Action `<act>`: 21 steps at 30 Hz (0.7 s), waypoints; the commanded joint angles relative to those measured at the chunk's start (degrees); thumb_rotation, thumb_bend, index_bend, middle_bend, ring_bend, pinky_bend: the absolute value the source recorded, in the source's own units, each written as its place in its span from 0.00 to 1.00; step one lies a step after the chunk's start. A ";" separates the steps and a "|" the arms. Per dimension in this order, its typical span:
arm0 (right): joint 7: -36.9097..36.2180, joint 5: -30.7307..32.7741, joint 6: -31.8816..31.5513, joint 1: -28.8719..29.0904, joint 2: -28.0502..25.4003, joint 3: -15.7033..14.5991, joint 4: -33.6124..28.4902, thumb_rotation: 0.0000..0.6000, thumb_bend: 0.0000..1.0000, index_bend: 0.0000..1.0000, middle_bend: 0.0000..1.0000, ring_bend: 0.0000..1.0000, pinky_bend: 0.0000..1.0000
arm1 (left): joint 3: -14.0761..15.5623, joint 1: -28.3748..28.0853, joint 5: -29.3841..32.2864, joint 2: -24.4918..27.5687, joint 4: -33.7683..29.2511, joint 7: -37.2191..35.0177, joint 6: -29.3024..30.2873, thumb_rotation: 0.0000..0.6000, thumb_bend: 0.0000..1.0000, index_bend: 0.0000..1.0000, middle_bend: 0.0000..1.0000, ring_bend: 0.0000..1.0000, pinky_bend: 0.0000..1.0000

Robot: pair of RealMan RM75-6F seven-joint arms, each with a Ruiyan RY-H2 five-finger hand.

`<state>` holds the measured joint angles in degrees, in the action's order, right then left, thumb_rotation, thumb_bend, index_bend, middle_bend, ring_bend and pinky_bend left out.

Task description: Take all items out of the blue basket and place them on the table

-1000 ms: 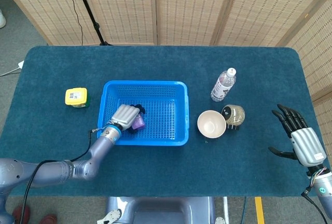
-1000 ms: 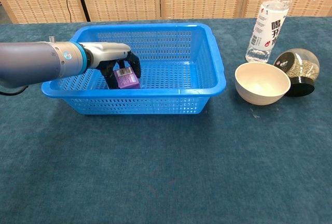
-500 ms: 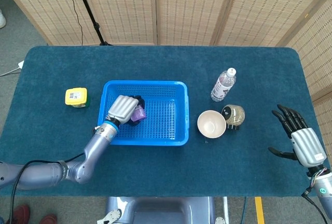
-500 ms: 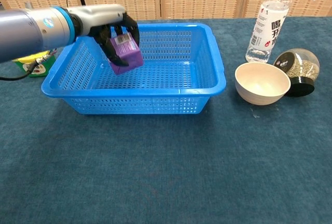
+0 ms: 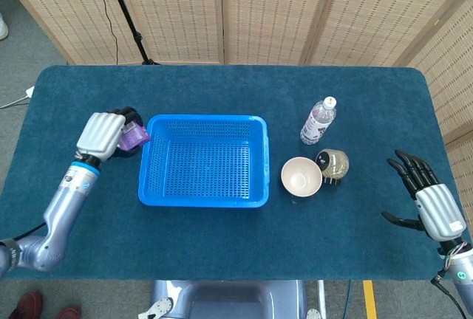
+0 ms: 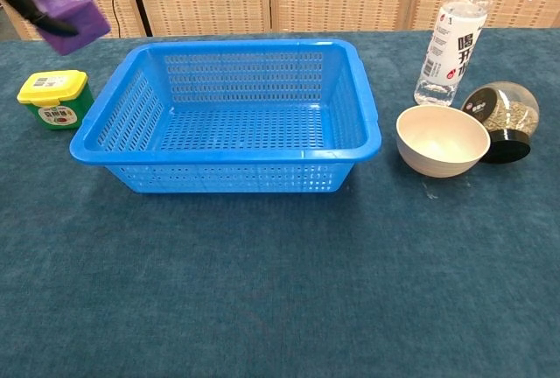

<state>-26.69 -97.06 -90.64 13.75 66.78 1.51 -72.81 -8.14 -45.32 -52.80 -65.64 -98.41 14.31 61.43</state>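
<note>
My left hand [image 5: 102, 134] grips a small purple box [image 6: 63, 10] and holds it in the air left of the blue basket [image 5: 203, 193], above the spot where the yellow-lidded tub [image 6: 56, 98] stands. In the head view the purple box [image 5: 134, 139] peeks out between the dark fingers. The basket [image 6: 229, 155] shows only its bare mesh floor. Far right, near the table's front corner, my right hand [image 5: 431, 199] stays open with fingers spread, holding nothing.
A water bottle [image 5: 318, 120], a cream bowl [image 5: 301, 176] and a round jar lying on its side [image 5: 333, 162] stand right of the basket. The yellow-lidded green tub sits on the table left of the basket, hidden under my left hand in the head view.
My left hand lifted the purple box out of the basket and carried it leftward past the basket's left rim. The right hand stayed still.
</note>
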 commanded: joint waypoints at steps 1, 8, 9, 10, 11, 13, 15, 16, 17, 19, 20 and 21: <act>-0.01 -0.16 -0.28 -0.11 -0.17 -0.04 -0.27 1.00 0.00 0.00 0.00 0.02 0.06 | 4.87 5.38 -6.06 1.62 4.64 -6.66 -0.08 1.00 0.42 0.48 0.39 0.40 0.60; 0.43 -0.61 -0.54 -0.25 -0.41 -0.27 -0.97 1.00 0.00 0.00 0.00 0.02 0.06 | 9.32 10.73 -14.78 -1.65 14.39 -17.92 -0.83 1.00 0.32 0.37 0.28 0.26 0.51; 0.50 -0.68 -0.56 -0.25 -0.42 -0.30 -1.01 1.00 0.00 0.00 0.00 0.02 0.06 | 9.51 11.01 -15.34 -1.93 14.92 -18.66 -0.77 1.00 0.27 0.29 0.20 0.19 0.43; 0.66 -0.82 -0.61 -0.27 -0.45 -0.37 -1.15 1.00 0.00 0.00 0.00 0.02 0.06 | 9.92 11.79 -16.85 -2.76 16.41 -20.82 -0.50 1.00 0.19 0.16 0.09 0.08 0.27; 0.75 -0.86 -0.63 -0.29 -0.48 -0.39 -1.23 1.00 0.00 0.00 0.00 0.02 0.06 | 10.23 12.13 -17.69 -3.10 17.27 -21.84 -0.60 1.00 0.11 0.05 0.02 0.01 0.13; 0.86 -0.88 -0.69 -0.34 -0.54 -0.41 -1.36 1.00 0.00 0.00 0.00 0.02 0.06 | 11.11 12.37 -18.67 -3.12 18.19 -22.93 -2.12 1.00 0.03 0.00 0.00 0.00 0.01; 0.87 -0.84 -0.76 -0.41 -0.64 -0.40 -1.48 1.00 0.00 0.00 0.00 0.02 0.06 | 11.67 12.13 -19.53 -2.32 17.51 -24.51 -4.42 1.00 0.00 0.00 0.00 0.00 0.00; 0.84 -0.82 -0.78 -0.42 -0.68 -0.38 -1.53 1.00 0.00 0.00 0.00 0.02 0.06 | 11.73 12.06 -19.92 -1.97 17.17 -25.12 -4.94 1.00 0.00 0.00 0.00 0.00 0.00; 0.81 -0.81 -0.81 -0.43 -0.71 -0.37 -1.56 1.00 0.00 0.00 0.00 0.02 0.06 | 11.70 12.05 -20.24 -1.63 16.86 -25.54 -5.21 1.00 0.00 0.00 0.00 0.00 0.00; 0.80 -0.77 -0.88 -0.46 -0.79 -0.33 -1.57 1.00 0.00 0.00 0.00 0.02 0.06 | 11.12 12.34 -21.19 -0.88 15.93 -26.12 -3.95 1.00 0.00 0.00 0.00 0.00 0.00; 0.79 -0.76 -0.91 -0.48 -0.81 -0.31 -1.57 1.00 0.00 0.00 0.00 0.02 0.06 | 10.91 12.61 -21.66 -0.48 15.41 -26.28 -3.16 1.00 0.00 0.00 0.00 0.00 0.00; 0.81 -0.74 -0.97 -0.50 -0.86 -0.26 -1.57 1.00 0.00 0.00 0.00 0.02 0.06 | 10.54 13.19 -22.42 0.32 14.29 -26.33 -1.42 1.00 0.00 0.00 0.00 0.00 0.00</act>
<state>-25.88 -97.80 -91.61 13.26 65.93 1.24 -74.38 2.88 -32.97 -73.89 -66.69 -82.38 -11.51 57.79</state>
